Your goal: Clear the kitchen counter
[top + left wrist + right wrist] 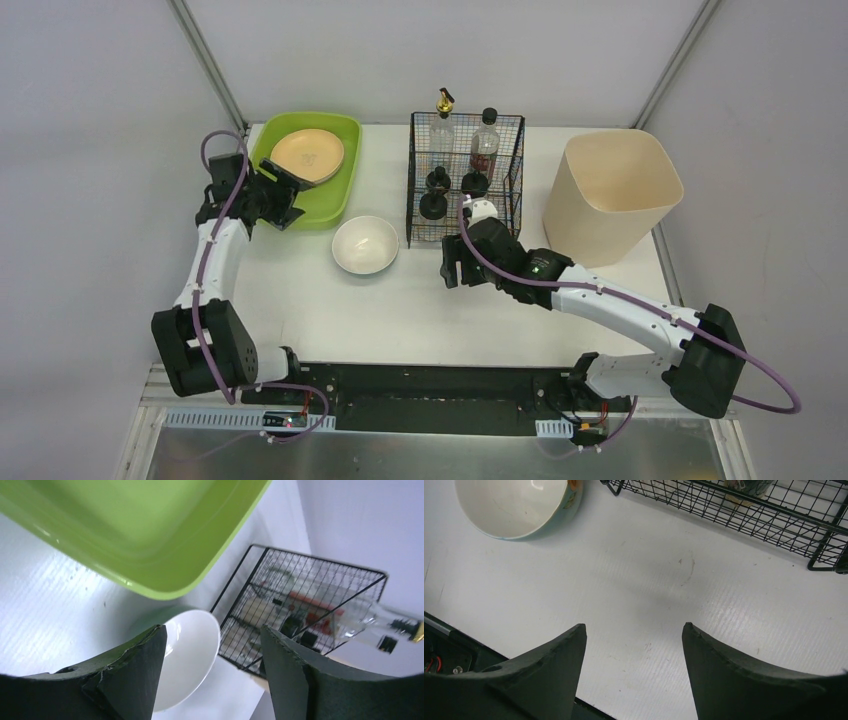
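The large flat white rectangular bench [440, 305], matt and faintly ribbed, lies with its long axis left to right and its black-and-metal rail [430, 385] along the near edge. On it stand a smooth cream tapered bin [612, 195] far right, a black wire basket [465, 215] far middle, a glossy green rounded tray [335, 197] far left and a round white glazed bowl [365, 244] nearer, between them. The left arm's black fingers [135, 675] by the tray's near rim and the right arm's black fingers [549, 680] over bare bench gape wide, holding nothing.
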Robot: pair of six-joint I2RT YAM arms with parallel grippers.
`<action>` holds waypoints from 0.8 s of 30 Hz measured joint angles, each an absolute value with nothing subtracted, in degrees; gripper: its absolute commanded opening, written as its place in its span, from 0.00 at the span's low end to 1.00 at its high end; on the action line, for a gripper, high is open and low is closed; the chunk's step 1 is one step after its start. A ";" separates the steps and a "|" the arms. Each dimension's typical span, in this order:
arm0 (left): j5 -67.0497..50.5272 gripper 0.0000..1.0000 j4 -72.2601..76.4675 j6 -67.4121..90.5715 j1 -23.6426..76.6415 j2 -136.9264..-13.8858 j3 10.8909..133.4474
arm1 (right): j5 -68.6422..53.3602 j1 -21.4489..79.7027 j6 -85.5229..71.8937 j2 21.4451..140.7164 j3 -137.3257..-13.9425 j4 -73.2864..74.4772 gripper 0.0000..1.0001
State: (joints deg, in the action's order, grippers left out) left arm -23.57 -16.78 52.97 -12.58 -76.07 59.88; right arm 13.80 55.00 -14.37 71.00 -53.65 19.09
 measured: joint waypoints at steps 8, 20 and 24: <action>-25.21 0.74 -19.40 48.53 -6.61 -74.17 52.88 | 14.63 55.00 -14.37 71.00 -53.65 19.07 0.73; -15.64 0.73 -26.98 41.17 2.81 -67.22 49.95 | 14.61 55.00 -14.37 71.07 -53.65 19.07 0.73; -12.78 0.73 -28.16 40.32 4.78 -67.22 49.41 | 14.61 55.00 -14.37 71.55 -53.65 19.07 0.74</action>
